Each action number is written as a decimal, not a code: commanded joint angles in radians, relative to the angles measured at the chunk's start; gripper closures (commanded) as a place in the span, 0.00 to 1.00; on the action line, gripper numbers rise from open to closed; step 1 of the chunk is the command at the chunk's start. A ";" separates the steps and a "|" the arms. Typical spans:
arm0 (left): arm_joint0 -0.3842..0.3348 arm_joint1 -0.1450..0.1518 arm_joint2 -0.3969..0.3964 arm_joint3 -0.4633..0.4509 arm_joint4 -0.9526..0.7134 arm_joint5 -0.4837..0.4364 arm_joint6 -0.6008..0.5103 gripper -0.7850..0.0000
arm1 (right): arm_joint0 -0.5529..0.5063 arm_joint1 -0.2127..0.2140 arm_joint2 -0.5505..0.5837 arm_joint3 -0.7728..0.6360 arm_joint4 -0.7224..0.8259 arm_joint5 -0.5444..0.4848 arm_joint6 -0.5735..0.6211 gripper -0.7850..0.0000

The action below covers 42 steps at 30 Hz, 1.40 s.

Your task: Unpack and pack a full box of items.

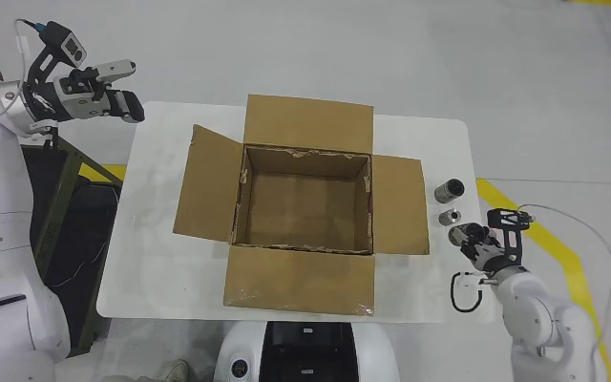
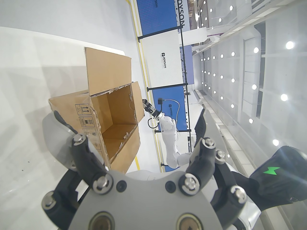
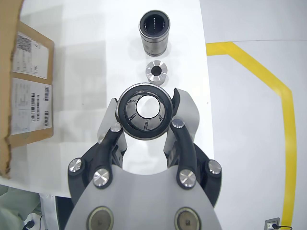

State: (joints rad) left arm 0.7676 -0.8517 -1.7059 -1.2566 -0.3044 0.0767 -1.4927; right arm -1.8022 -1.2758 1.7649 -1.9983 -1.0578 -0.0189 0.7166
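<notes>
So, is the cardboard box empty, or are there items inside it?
Empty. The top view shows only the bare brown floor inside the cardboard box, and all four flaps are spread outward.

White arm; right hand: black links, silver screws, grey plate

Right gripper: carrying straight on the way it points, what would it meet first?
Likely the small silver bushing just ahead of the held bearing in the right gripper, though its height over the table is unclear.
</notes>
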 commanded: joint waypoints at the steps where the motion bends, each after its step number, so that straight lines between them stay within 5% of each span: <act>1: 0.000 0.000 0.000 0.000 0.000 0.000 0.000 0.00 | 0.022 0.000 -0.016 0.042 -0.002 0.007 -0.003 1.00; 16: 0.000 0.000 0.000 0.000 0.000 0.000 0.000 0.00 | 0.131 0.000 -0.104 0.194 -0.024 0.045 -0.019 1.00; 31: 0.000 0.000 0.000 0.000 0.000 0.000 0.000 0.00 | 0.116 0.004 -0.119 0.190 -0.018 0.060 -0.025 0.28; 42: 0.000 0.000 0.000 0.000 0.000 0.000 0.000 0.00 | 0.038 0.010 -0.061 0.038 -0.012 0.064 -0.049 0.12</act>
State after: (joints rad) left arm 0.7676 -0.8517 -1.7060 -1.2566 -0.3044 0.0767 -1.4927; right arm -1.7549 -1.2660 1.6967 -1.9382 -1.0658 0.0421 0.6720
